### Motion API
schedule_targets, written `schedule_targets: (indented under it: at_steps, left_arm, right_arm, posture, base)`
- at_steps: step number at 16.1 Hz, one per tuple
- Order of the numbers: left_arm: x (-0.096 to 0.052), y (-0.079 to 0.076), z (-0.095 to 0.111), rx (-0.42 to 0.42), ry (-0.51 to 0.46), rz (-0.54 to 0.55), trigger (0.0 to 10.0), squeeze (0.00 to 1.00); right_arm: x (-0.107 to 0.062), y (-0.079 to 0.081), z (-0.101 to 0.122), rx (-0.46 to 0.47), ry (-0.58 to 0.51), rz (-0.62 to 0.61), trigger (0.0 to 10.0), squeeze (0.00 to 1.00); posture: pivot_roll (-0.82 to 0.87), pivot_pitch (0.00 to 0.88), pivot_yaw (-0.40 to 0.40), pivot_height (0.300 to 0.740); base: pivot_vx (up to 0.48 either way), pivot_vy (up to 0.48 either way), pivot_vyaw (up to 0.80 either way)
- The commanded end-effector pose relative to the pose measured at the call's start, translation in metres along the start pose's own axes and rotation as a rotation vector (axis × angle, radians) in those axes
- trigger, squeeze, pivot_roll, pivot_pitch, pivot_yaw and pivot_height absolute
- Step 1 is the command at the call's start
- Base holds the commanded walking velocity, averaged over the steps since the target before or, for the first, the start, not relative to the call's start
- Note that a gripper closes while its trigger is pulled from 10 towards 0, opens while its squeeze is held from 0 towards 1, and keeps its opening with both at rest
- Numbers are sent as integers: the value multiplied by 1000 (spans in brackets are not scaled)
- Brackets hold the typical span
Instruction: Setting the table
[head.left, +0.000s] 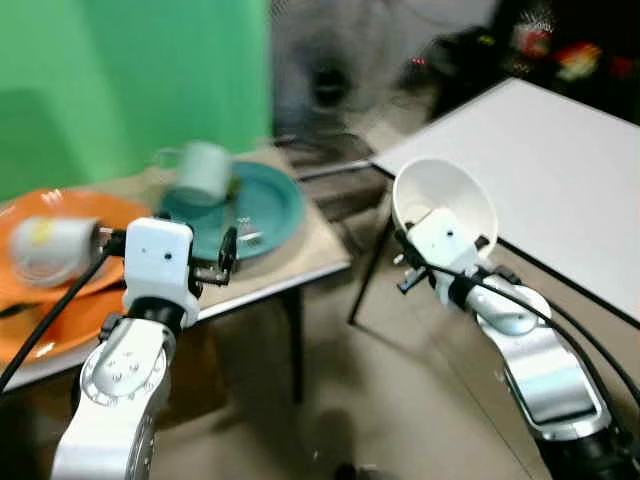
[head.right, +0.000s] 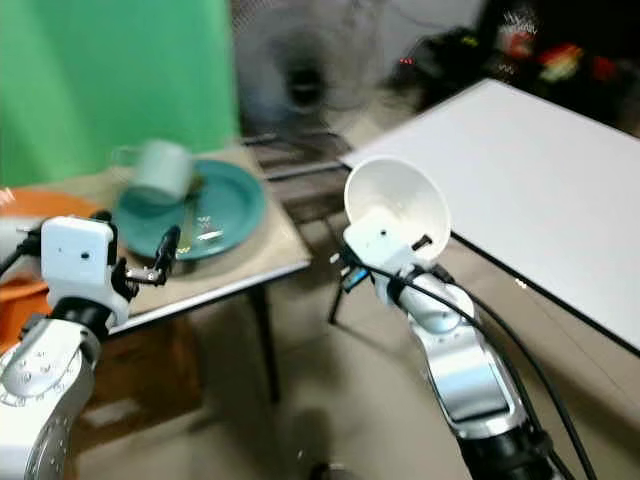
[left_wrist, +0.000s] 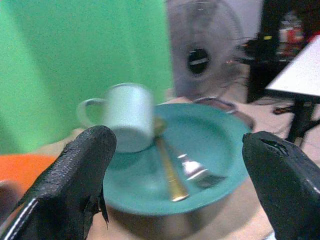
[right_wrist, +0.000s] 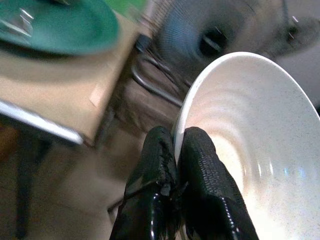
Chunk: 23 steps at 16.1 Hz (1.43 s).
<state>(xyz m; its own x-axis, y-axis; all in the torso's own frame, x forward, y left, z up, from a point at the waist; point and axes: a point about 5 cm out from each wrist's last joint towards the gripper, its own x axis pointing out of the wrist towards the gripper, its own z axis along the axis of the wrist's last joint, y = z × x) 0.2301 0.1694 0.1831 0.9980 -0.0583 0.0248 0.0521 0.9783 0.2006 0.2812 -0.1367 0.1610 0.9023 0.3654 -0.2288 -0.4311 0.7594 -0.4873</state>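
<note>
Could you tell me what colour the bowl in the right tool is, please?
White; the bowl shows best in the right wrist view, pinched at its rim by the right tool.

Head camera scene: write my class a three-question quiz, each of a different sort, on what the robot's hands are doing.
1. True or false: the right hand pinches the white bowl by its rim.
2. What lies on the teal plate? A) pale mug and spoon B) knife C) apple
3. Fill in: the left hand is ____, holding nothing.

Key: 1 true; 2 A; 3 open
</note>
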Motion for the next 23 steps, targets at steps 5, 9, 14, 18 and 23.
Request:
schedule_targets:
  at_steps: [5, 9, 14, 18, 23]
  left_arm:
    - [3, -2, 3, -8, -9, -29, 10000, 0]
    - [3, -3, 2, -10, -6, -37, 10000, 0]
    - [4, -3, 1, -12, -8, -38, 10000, 0]
    - [6, -3, 1, -10, -11, -52, 10000, 0]
    - [6, -3, -1, -5, -8, -67, 10000, 0]
  right_arm:
    - [-5, -12, 10, -27, -28, -69, 10000, 0]
    - [-5, -15, 12, -41, -30, -73, 10000, 0]
    - [-5, -14, 14, -53, -28, -69, 10000, 0]
    - [-4, -15, 15, -67, -25, -68, 10000, 0]
    - [-5, -12, 14, -60, -19, -65, 10000, 0]
  posture:
    - [5, 0, -31, 740]
    - [3, 0, -37, 740]
    - [-2, 0, -38, 740]
    - [-6, 0, -36, 740]
    - [-7, 0, -30, 740]
  base:
    - [279, 0, -320]
    - [283, 0, -600]
    - [282, 0, -160]
    - [274, 0, 0]
    - [272, 0, -640]
